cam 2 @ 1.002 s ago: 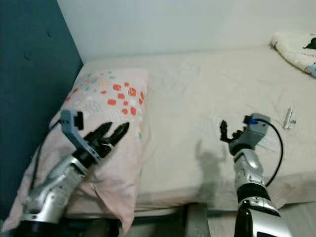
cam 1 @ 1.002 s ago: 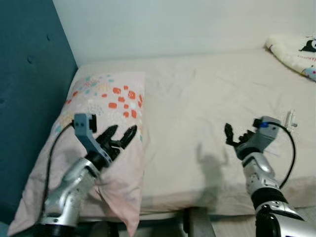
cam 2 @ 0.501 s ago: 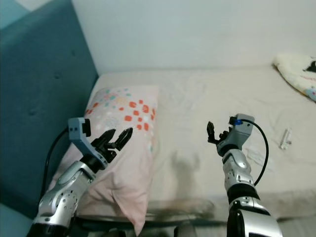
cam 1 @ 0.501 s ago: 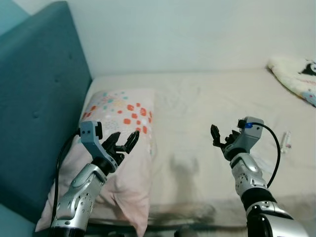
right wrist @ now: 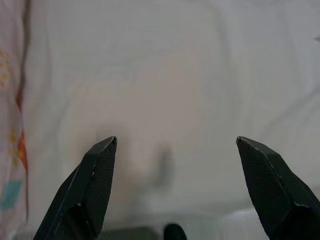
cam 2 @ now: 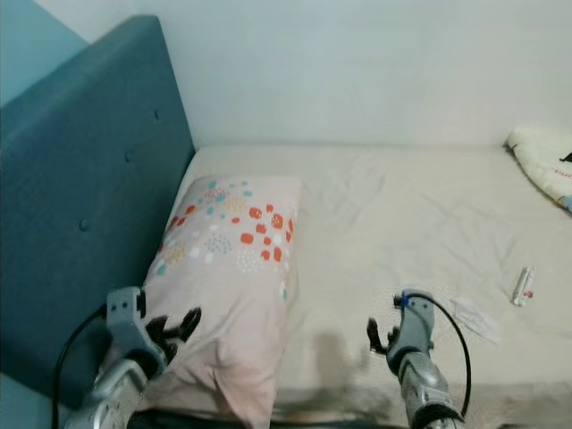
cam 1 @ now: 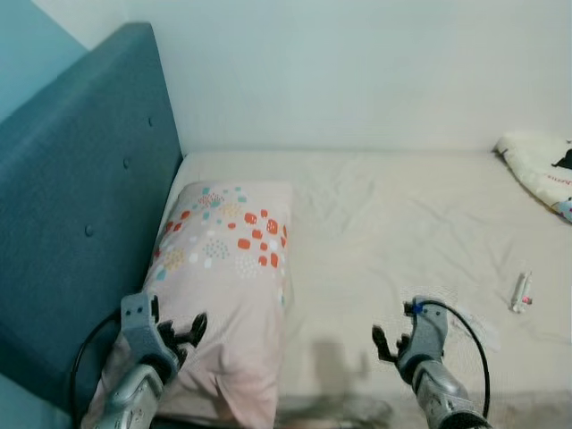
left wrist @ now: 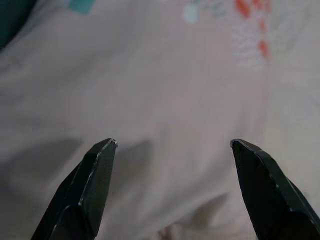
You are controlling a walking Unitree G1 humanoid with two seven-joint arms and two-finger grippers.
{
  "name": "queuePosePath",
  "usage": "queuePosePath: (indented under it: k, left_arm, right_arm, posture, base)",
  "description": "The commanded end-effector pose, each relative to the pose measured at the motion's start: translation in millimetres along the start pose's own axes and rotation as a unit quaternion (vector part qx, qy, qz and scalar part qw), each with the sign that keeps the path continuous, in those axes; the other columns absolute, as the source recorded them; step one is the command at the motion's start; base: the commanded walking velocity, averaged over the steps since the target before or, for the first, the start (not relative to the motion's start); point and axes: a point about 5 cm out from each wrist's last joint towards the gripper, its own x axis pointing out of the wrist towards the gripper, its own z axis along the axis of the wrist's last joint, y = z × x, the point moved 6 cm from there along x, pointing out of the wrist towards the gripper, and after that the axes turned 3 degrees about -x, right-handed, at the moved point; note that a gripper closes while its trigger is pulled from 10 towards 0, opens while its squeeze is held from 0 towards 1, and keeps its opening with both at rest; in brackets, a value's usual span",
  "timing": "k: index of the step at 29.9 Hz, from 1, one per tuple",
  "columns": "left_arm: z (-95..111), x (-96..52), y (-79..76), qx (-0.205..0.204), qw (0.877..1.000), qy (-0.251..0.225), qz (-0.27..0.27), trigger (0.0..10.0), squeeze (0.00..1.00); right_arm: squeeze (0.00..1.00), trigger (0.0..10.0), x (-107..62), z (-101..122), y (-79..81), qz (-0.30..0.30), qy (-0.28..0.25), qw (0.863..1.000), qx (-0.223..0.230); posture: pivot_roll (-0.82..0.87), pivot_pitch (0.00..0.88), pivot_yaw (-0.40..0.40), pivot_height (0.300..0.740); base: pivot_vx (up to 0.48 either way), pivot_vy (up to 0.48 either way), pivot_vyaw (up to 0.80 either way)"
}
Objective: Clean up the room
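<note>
A pink pillow with orange and teal dots lies on the left side of the bed, against the blue headboard. My left gripper is open, low over the pillow's near end; the pillow's cloth lies close beyond its fingertips. My right gripper is open above the cream sheet near the bed's front edge, with nothing between its fingers. A small white tube lies on the sheet at the right. A crumpled clear wrapper lies near it.
A cream blanket with a black print is bunched at the far right corner of the bed. A white wall runs behind the bed. The wide cream mattress stretches between the pillow and the blanket.
The camera has tilted up and back, so the bed sits lower and both arms have dropped toward the bottom edge. Both grippers stay open and hold nothing.
</note>
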Motion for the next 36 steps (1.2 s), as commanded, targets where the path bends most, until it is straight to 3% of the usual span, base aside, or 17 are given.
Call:
queuePosePath:
  k: [1,4,5,6,9,12,15,19,23,28,29,30,34,36]
  left_arm:
    - [-23.9,-11.0,19.7,0.008,0.999,0.036,0.029,10.0,0.00]
    - [-71.8,-36.5,48.2,-0.001,0.991,0.109,0.078,10.0,0.00]
    - [-71.8,-36.5,48.2,-0.001,0.991,0.109,0.078,10.0,0.00]
    - [-85.2,-45.6,56.0,-0.004,0.987,0.130,0.096,10.0,0.00]
    - [-96.7,-53.2,61.4,-0.011,0.983,0.148,0.110,10.0,0.00]
    - [-136.1,-79.1,70.1,-0.026,0.964,0.219,0.147,10.0,0.00]
    - [-150.9,-89.5,71.1,-0.025,0.955,0.250,0.158,10.0,0.00]
    - [-155.6,-91.7,69.8,-0.023,0.952,0.261,0.161,10.0,0.00]
    - [-151.4,-79.7,56.7,-0.007,0.958,0.260,0.123,10.0,0.00]
    - [-147.6,-76.6,57.8,0.001,0.958,0.260,0.120,10.0,0.00]
    - [-146.0,-76.2,59.9,0.004,0.958,0.260,0.119,10.0,0.00]
    - [-146.0,-76.2,59.9,0.004,0.958,0.260,0.119,10.0,0.00]
    - [-147.7,-78.6,61.8,0.005,0.957,0.264,0.122,10.0,0.00]
    - [-147.8,-78.7,61.7,0.004,0.957,0.264,0.122,10.0,0.00]
  right_arm:
    - [0.00,10.0,-5.6,-26.0,-3.1,-0.008,0.042,0.999,0.000]
    - [0.00,10.0,-19.0,-67.0,-12.4,-0.035,0.105,0.994,0.008]
    - [0.00,10.0,-19.0,-67.0,-12.4,-0.035,0.105,0.994,0.008]
    - [0.00,10.0,-23.6,-78.8,-14.2,-0.040,0.125,0.991,0.007]
    - [0.00,10.0,-27.6,-88.5,-15.0,-0.043,0.141,0.989,0.004]
    - [0.00,10.0,-39.0,-116.8,-5.4,-0.027,0.189,0.981,-0.034]
    - [0.00,10.0,-42.0,-123.5,-1.5,-0.019,0.199,0.979,-0.050]
    - [0.00,10.0,-40.8,-121.3,0.6,-0.009,0.192,0.980,-0.059]
    - [0.00,10.0,-38.1,-112.7,-10.5,-0.033,0.178,0.982,-0.048]
    - [0.00,10.0,-32.8,-101.1,-11.4,-0.037,0.159,0.985,-0.051]
    - [0.00,10.0,-21.9,-75.3,-11.7,-0.040,0.120,0.991,-0.043]
    - [0.00,10.0,-21.9,-75.3,-11.7,-0.040,0.120,0.991,-0.043]
    - [0.00,10.0,-8.8,-35.4,-13.8,-0.042,0.061,0.997,-0.037]
    - [0.00,10.0,-7.1,-29.0,-13.9,-0.041,0.052,0.997,-0.039]
  posture:
    - [0.02,0.052,-0.021,0.740]
    - [0.01,0.048,-0.015,0.740]
    - [0.01,0.048,-0.015,0.740]
    - [0.01,0.048,-0.015,0.740]
    - [0.02,0.049,-0.024,0.740]
    - [0.04,0.047,-0.040,0.740]
    - [0.03,0.047,-0.041,0.740]
    - [0.03,0.044,-0.033,0.740]
    - [0.03,0.043,-0.023,0.740]
    - [0.03,0.045,-0.011,0.740]
    - [0.03,0.045,-0.005,0.740]
    - [0.03,0.045,-0.005,0.740]
    - [0.02,0.046,0.000,0.740]
    - [0.02,0.046,0.000,0.740]
  base:
    - [0.000,0.000,0.00]
    - [0.000,0.000,0.00]
    - [0.000,0.000,0.00]
    - [0.000,0.000,0.00]
    - [0.000,0.000,0.00]
    - [0.000,-0.192,0.00]
    - [0.000,-0.385,0.00]
    - [0.000,-0.480,0.00]
    - [0.000,-0.480,0.00]
    - [0.000,-0.480,0.00]
    - [0.000,-0.480,0.00]
    - [0.000,-0.480,0.00]
    - [0.000,-0.480,0.00]
    - [0.000,-0.480,0.00]
